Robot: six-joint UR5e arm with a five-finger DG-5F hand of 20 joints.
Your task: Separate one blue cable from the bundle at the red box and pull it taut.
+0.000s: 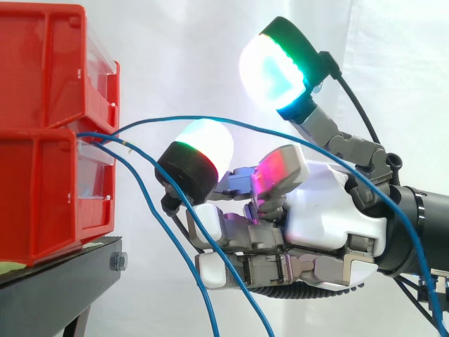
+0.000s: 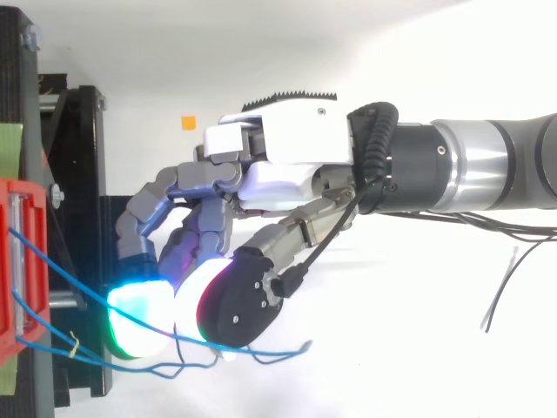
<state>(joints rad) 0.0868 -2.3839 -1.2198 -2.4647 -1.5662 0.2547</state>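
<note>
Two stacked red bins point(image 1: 42, 140) stand at the left on a black stand point(image 1: 63, 270). A bundle of three thin blue cables point(image 1: 105, 140) comes out between the bins. The top cable point(image 1: 231, 123) arcs up and right, crosses in front of my hand point(image 1: 330, 217) and drops off the lower right. The other two cables point(image 1: 203, 295) sag steeply down in front of the hand. From above, the hand point(image 2: 287, 174) reaches left toward the red bin point(image 2: 17, 261), and slack cables point(image 2: 61, 266) run from the bin to under its glowing tips.
A small yellow tie point(image 2: 74, 348) sits on the cables near the bin. The black stand's post point(image 2: 78, 174) lies just left of the hand. An orange marker point(image 2: 188, 122) sits on the white surface behind. White curtain all around.
</note>
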